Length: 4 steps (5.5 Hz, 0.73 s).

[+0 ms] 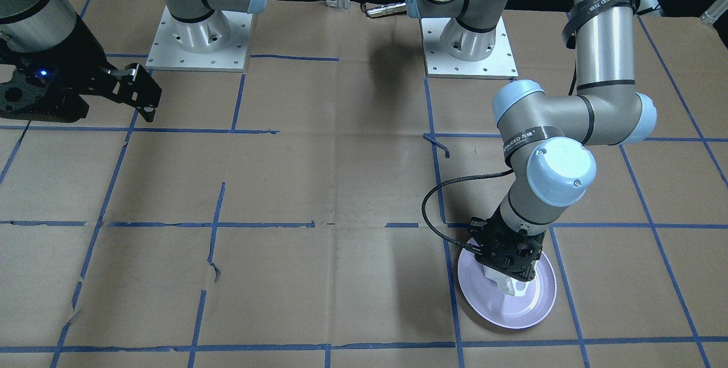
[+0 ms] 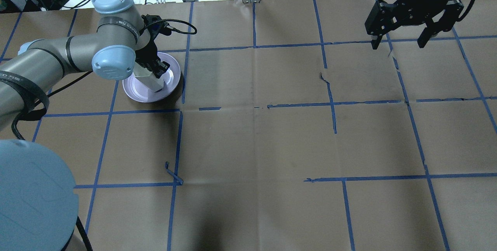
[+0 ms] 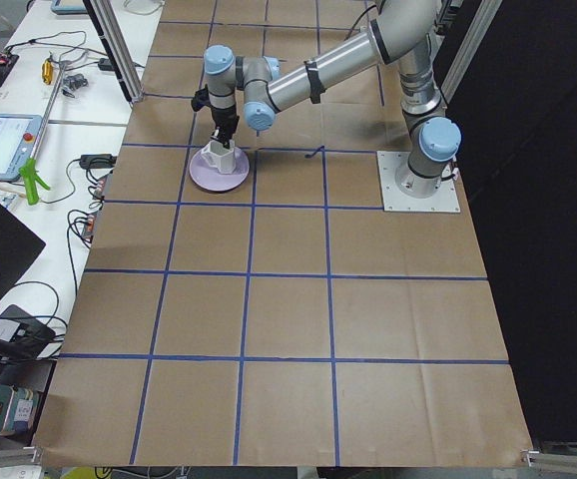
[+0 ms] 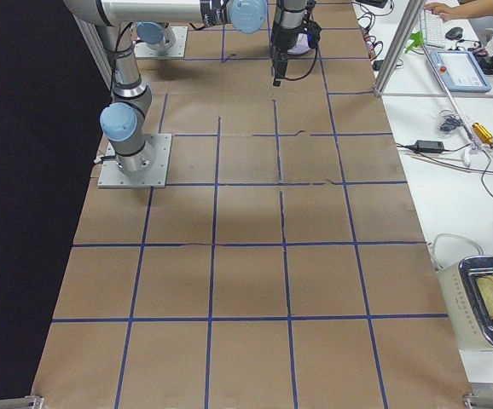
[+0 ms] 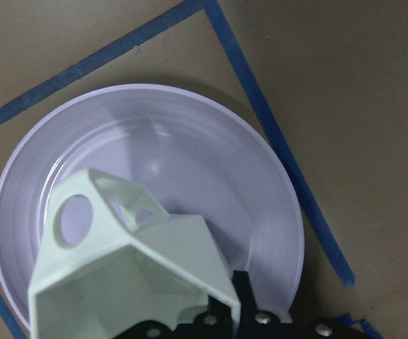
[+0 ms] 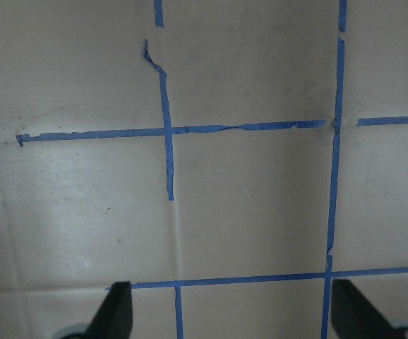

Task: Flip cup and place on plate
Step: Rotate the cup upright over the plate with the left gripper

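— What's the setting?
— A brown paper-covered bench (image 2: 256, 138) gridded with blue tape lines (image 2: 252, 46), with white desks (image 3: 59, 100) strewn with cables alongside.
— And the small white faceted cup (image 5: 154, 268)?
— Directly under the left gripper (image 5: 204, 318), which is clamped on its rim wall. Its mouth faces the gripper, its long axis is near vertical, and its base points to the round glossy lavender plate (image 5: 260, 183) beneath.
— The right gripper (image 2: 399, 44)?
— Fingers apart, well away.

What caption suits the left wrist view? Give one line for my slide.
Left tool grips the small white faceted cup by its rim over the round glossy lavender plate.
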Each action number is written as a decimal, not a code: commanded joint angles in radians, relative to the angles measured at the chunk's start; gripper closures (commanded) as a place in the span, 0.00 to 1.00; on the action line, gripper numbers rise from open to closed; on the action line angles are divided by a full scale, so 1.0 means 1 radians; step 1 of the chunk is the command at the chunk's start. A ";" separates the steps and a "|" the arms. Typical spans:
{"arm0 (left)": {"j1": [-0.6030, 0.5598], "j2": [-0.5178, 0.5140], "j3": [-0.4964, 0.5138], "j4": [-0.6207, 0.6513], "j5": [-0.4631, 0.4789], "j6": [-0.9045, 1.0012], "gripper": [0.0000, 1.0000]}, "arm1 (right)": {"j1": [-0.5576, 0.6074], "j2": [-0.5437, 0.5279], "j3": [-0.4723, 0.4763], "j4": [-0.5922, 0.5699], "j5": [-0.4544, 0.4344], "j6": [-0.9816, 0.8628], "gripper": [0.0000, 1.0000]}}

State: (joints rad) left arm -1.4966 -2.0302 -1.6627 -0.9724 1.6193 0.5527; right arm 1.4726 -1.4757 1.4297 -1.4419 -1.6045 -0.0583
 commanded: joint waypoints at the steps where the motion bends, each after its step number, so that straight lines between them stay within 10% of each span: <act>1: 0.001 0.002 0.013 -0.002 0.004 0.001 0.04 | 0.000 0.000 0.000 0.000 0.000 0.000 0.00; 4: -0.023 0.105 0.148 -0.241 -0.012 -0.239 0.04 | 0.000 0.000 0.000 0.000 0.000 0.000 0.00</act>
State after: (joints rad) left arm -1.5119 -1.9585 -1.5757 -1.1121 1.6127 0.4118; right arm 1.4726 -1.4757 1.4297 -1.4420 -1.6045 -0.0583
